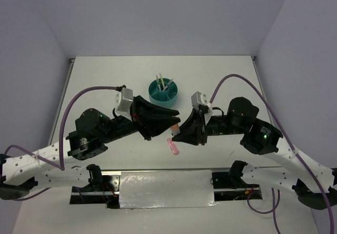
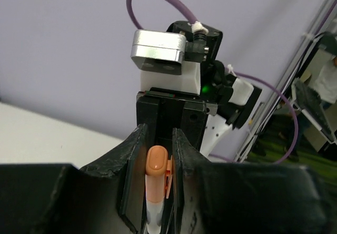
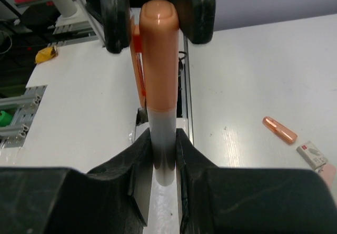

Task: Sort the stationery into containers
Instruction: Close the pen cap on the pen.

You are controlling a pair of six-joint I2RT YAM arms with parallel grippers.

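The orange-capped pen hangs in the air between the two arms, above the middle of the white desk and on the near side of the teal organizer. The right gripper has its jaws clamped on the pen's pale grey barrel, just below the cap. The capped end points away from it toward the other arm.

The left gripper meets the pen from the opposite end. Its jaws are drawn in close on both sides of the orange cap, with the cap's clip beside one pad. Whether they actually press on the cap cannot be told from either wrist view.

The organizer stands on the desk just beyond the two grippers, and three thin pens stand tilted in its compartments.

A stubby pink item lies on the desk below the meeting grippers, toward the arm bases. In the right wrist view, a loose orange cap lies on the desk off to the side. A small white eraser lies near it, not touching.
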